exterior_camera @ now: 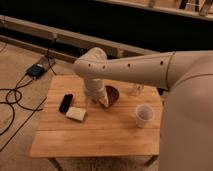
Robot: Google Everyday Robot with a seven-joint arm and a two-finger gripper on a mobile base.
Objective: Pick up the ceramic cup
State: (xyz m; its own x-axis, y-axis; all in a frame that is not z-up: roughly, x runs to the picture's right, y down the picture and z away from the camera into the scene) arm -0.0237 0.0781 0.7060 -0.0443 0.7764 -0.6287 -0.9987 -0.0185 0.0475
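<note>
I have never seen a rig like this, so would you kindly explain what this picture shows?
This is a mobile robot with one large white arm. There is a single camera, and it looks down over that arm onto a small wooden table. The arm ends in a gripper, which is well above the table at the left edge of a dark purple bowl. Whether it holds anything cannot be seen. The white ceramic cup it should pick up stands apart, near the table's right edge. A clear glass, a flat black object and a pale block also lie there.

Wooden table (pixel 100 137) holds black phone (pixel 65 103), pale block (pixel 76 114), perhaps a sponge, purple bowl (pixel 115 93), glass (pixel 135 90)
</note>
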